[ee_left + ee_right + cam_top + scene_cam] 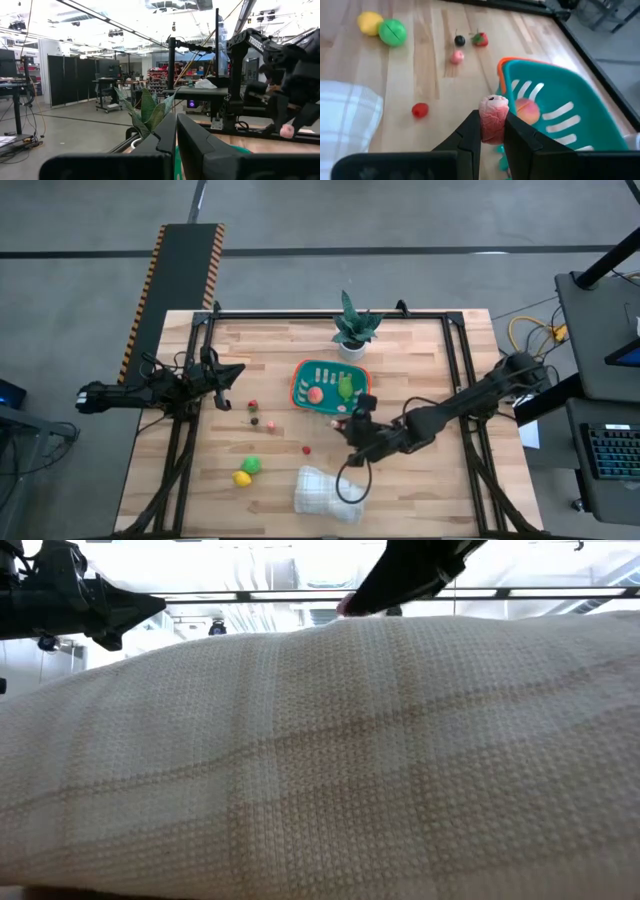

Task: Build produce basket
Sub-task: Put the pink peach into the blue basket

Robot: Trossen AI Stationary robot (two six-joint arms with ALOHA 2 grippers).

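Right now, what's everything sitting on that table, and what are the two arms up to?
basket: one, teal with orange rim, table middle; a peach-pink piece and a green piece inside.
green piece and yellow piece: one each, touching, front left.
small berries: about four, red, pink and dark, scattered left of and in front of the basket.
white cloth: one, folded, front centre.
potted plant: one, green, white pot, back edge.
pink piece: one, clamped in the right gripper beside the basket's front corner.
left gripper: fingers shut, empty, over the left edge.

A pink produce piece [493, 119] sits pinched in the right end effector [492, 131], seemingly just beside the teal basket [560, 107] holding a peach.
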